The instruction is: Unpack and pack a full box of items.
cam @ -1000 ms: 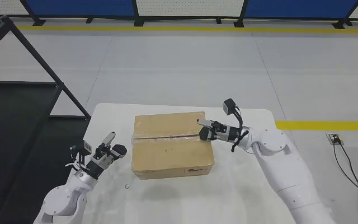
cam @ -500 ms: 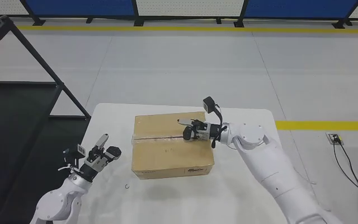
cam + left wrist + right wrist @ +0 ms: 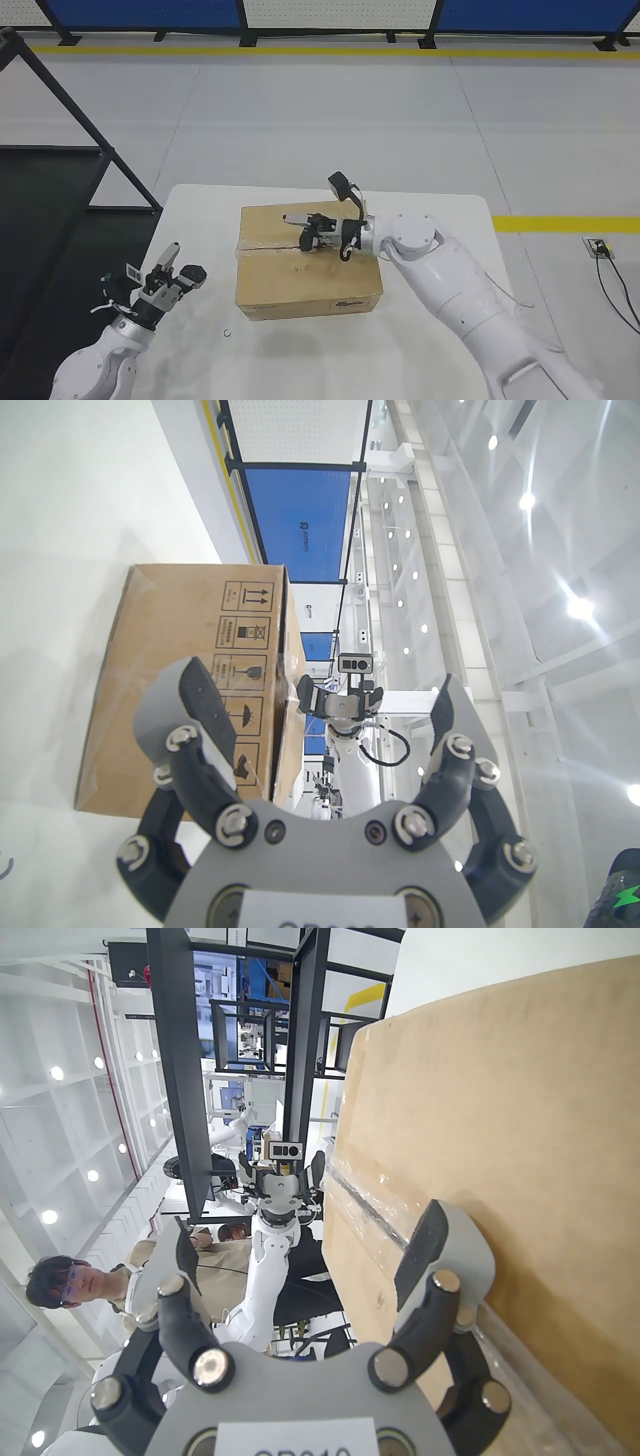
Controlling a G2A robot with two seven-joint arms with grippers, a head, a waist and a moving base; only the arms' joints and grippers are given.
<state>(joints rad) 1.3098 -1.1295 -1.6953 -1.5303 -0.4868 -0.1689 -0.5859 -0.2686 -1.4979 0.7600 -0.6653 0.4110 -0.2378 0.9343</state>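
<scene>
One taped box (image 3: pixel 300 278), left pincer (image 3: pixel 184 262), right pincer (image 3: pixel 300 228)

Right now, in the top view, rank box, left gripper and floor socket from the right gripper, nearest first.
1. box, directly beneath the right gripper.
2. left gripper, off the box's left end.
3. floor socket, off the table.

The box (image 3: pixel 305 255) is plain brown cardboard, matt and slightly fibrous. Clear glossy tape (image 3: pixel 370 1215) runs along its top seam and glints. The table (image 3: pixel 200 215) is white, smooth and dull. The left gripper (image 3: pixel 322 680) has matt grey fingers (image 3: pixel 150 715), black dimpled rubbery pads (image 3: pixel 205 700) and shiny metal screws (image 3: pixel 232 822). The floor (image 3: pixel 350 110) beyond is pale and faintly glossy.
</scene>
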